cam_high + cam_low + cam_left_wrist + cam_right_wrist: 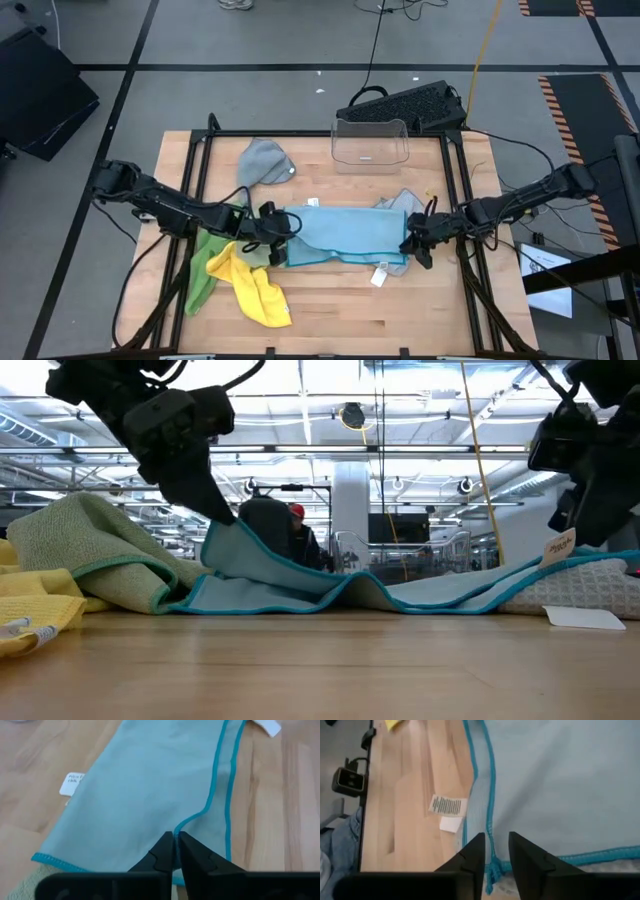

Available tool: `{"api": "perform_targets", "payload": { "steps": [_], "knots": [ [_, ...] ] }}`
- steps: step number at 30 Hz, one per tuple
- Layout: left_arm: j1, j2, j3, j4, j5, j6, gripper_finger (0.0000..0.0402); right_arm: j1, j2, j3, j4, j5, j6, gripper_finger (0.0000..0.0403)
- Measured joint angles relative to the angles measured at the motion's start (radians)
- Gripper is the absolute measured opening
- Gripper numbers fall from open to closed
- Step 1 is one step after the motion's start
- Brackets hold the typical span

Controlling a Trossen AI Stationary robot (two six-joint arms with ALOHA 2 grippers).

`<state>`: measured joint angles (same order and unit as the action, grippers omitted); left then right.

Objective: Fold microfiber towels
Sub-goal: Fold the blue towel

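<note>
**Blue towel stretched between both grippers**

Nearest the low camera, the yellow towel (255, 290) lies at the table's (400, 310) front left, over the green ones. The left gripper (175, 839), fingers almost closed, appears to pinch the light blue towel's (340, 235) left edge. Mid-table the towel lies folded. The right gripper (495, 851) stands parted over its right hem.

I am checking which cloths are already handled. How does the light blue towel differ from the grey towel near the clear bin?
The light blue towel lies stretched out flat between both grippers at mid-table; the grey towel sits bunched in a heap farther back, beside the clear bin, untouched. The blue one has a teal edge seam; the grey one shows none. The blue one covers more table. Both rest on the wooden table.
</note>
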<state>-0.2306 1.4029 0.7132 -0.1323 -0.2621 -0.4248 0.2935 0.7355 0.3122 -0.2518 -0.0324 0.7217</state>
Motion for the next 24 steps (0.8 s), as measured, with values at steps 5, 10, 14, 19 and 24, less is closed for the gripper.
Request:
{"api": "perform_targets", "payload": {
  "steps": [5, 10, 14, 19, 24],
  "knots": [
    [0.000, -0.001, 0.000, 0.002, 0.001, 0.001, 0.0036, 0.012, 0.003, 0.000, 0.002, 0.002, 0.001, 0.0105],
    [0.000, -0.001, 0.000, 0.005, 0.048, 0.008, 0.0034, 0.011, -0.004, 0.000, 0.001, 0.003, -0.008, 0.0114],
    [-0.001, -0.001, 0.000, 0.004, 0.053, 0.011, 0.0022, 0.011, -0.022, 0.000, 0.005, 0.005, -0.021, 0.0114],
    [-0.001, -0.001, 0.000, 0.011, 0.060, 0.023, 0.0004, 0.011, -0.033, 0.000, -0.001, -0.013, -0.027, 0.0111],
    [-0.001, -0.001, 0.000, 0.034, 0.098, 0.035, 0.0007, 0.012, -0.033, 0.000, -0.007, -0.021, -0.047, 0.0098]
  ]
}}
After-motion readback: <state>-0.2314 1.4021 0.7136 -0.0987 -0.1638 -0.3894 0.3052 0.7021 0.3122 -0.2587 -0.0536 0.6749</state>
